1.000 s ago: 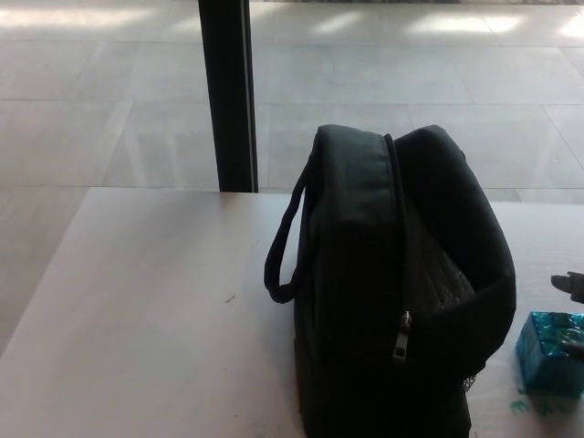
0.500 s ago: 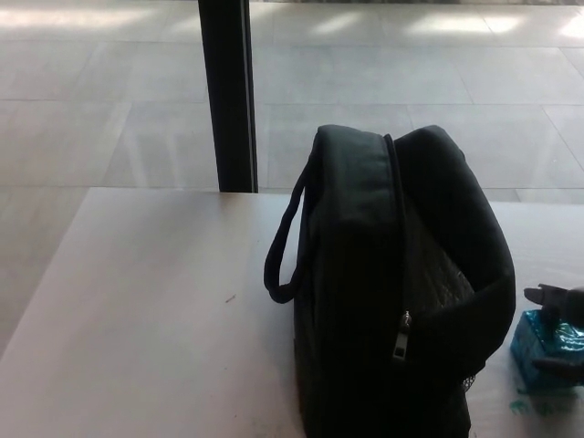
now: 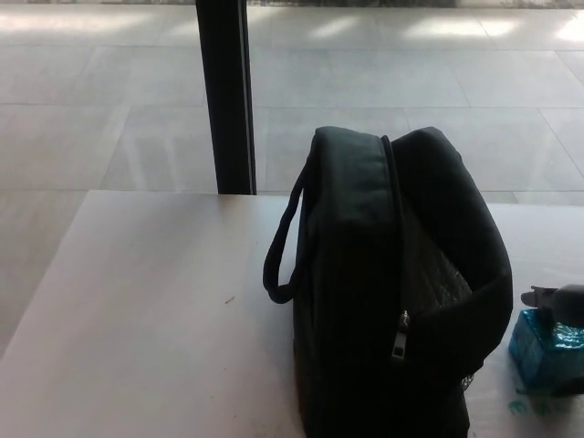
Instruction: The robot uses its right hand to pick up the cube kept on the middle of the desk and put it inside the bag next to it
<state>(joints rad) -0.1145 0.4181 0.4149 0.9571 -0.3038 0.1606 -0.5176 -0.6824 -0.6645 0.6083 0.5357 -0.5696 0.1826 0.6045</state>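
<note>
A shiny teal cube point(image 3: 544, 352) rests on the pale desk point(image 3: 137, 310) at the picture's right edge, just right of the black bag point(image 3: 392, 292). The bag stands upright with its zipper undone, and the gap shows a quilted lining. Its carry handle hangs on the left side. Only a small dark part of my right hand point(image 3: 555, 299) shows at the right edge. It lies against the cube's top, and the frame cuts off the rest, so its grip on the cube is hidden. My left hand does not show.
A black pillar point(image 3: 226, 91) rises behind the desk's far edge, with tiled floor point(image 3: 411, 64) beyond. The bag stands between the cube and the desk's wide left part. A few teal specks lie on the desk below the cube.
My right hand has come in from the right edge onto the top of the cube. The cube now sits slightly further left, nearer the bag.
</note>
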